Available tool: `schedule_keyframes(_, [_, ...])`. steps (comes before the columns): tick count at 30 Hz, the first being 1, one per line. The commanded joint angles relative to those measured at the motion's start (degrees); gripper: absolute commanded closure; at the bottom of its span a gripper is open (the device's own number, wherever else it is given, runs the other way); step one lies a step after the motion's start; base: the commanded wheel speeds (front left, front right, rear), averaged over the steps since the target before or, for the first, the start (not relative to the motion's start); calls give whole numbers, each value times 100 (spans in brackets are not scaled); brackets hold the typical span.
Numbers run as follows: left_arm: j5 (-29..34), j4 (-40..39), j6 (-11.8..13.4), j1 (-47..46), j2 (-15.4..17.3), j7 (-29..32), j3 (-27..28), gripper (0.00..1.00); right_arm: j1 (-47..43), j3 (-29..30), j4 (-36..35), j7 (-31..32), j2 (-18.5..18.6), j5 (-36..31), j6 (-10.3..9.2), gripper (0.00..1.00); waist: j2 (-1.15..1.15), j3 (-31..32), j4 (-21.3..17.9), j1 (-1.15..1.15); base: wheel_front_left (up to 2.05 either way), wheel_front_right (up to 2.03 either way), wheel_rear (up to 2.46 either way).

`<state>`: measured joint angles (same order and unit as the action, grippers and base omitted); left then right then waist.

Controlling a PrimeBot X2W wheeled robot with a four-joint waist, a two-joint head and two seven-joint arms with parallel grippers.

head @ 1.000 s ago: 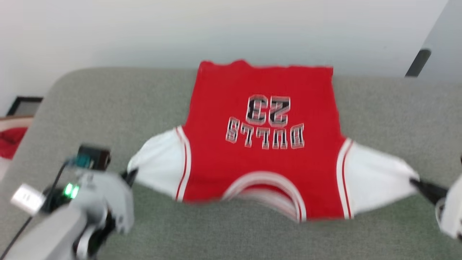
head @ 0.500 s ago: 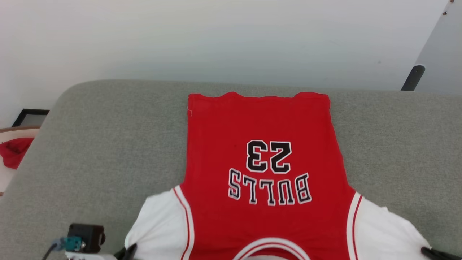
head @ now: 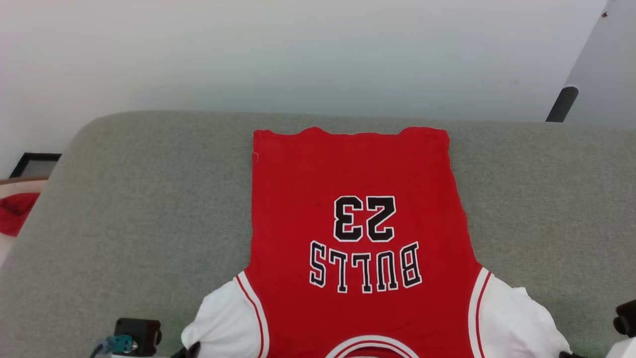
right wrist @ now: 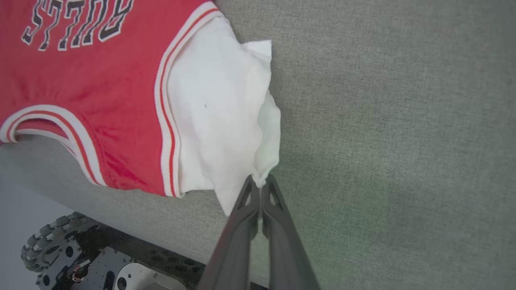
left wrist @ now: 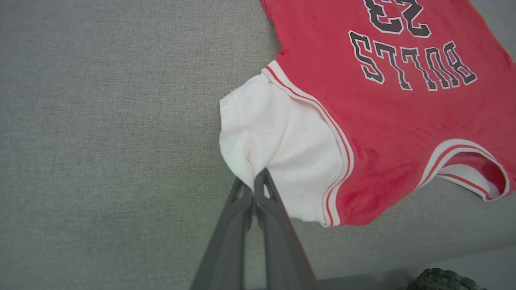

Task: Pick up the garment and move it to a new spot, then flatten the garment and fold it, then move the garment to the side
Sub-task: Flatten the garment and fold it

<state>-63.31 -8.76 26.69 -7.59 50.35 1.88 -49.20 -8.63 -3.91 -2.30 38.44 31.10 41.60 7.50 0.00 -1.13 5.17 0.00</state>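
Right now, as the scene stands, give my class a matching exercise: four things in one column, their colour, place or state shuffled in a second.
Column A
1. left gripper
2. BULLS 23 lettering
3. cushion
4. plain red cloth

Column B
a. grey, lying under the garment
b. shut on a white sleeve
c. black with white edges
d. off the cushion, at the head view's left edge

Pairs: 1-b, 2-c, 3-a, 4-d

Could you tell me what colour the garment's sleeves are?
White; the garment's sleeves show best in the left wrist view.
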Motion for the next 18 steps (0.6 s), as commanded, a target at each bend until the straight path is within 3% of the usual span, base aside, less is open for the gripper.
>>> schedule_keyframes(1, [64, 46, -32, -64, -41, -43, 0, 100, 96, -15, 11, 17, -15, -52, -2, 53, 0, 15, -2, 0, 0, 0, 0])
schedule_keyframes(2, [62, 111, -62, -76, -77, -46, -15, 100, 105, -47, 23, 17, -29, -128, -2, 32, 0, 29, -2, 0, 0, 0, 0])
schedule_keyframes(3, [60, 175, -96, -80, -104, -49, -29, 100, 120, -73, 27, 5, -31, -211, -2, 3, 0, 39, -5, 0, 0, 0, 0])
schedule_keyframes(18, [136, 499, -235, -211, -349, -170, -79, 100, 844, -11, -895, 227, -62, -702, -2, 0, 0, 6, 92, 0, 0, 0, 0])
